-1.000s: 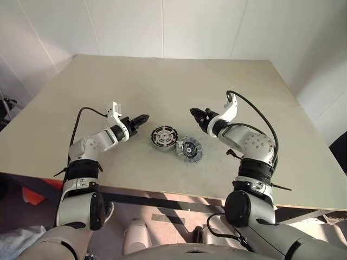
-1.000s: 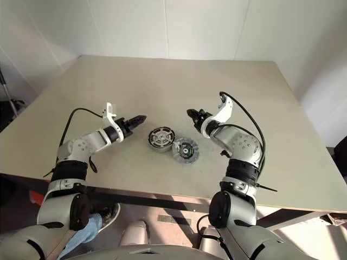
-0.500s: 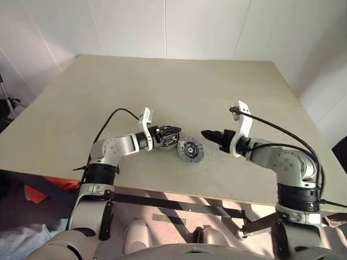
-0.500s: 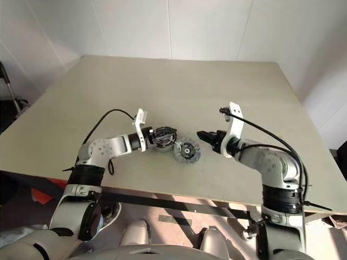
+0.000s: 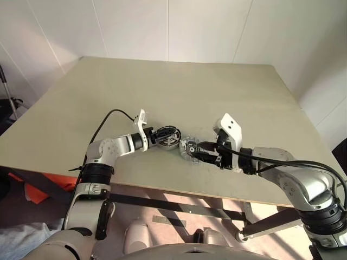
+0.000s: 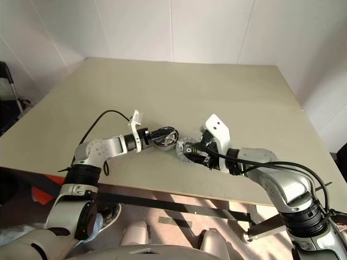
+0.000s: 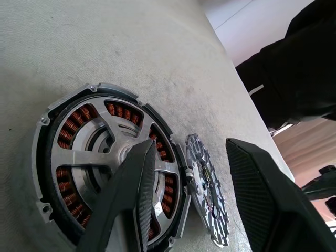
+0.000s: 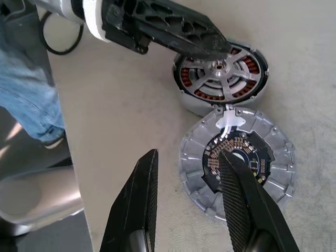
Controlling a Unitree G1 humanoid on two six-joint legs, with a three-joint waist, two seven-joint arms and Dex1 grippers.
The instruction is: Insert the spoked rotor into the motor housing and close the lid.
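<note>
Both sets of fingers stand spread and empty: left gripper [image 5: 172, 135] steadies the motor housing [image 8: 220, 79]; right gripper [image 8: 186, 202] has just one finger over the lid [image 8: 236, 157] on the tabletop [image 5: 162, 86].

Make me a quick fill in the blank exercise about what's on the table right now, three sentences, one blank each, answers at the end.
1. The coils inside the motor housing are ____ in colour.
2. The lid lies ____ on the table, right beside the housing.
3. The fingers of the right gripper stand ____, one of them over the lid.

Answers: copper-orange; flat; open
</note>
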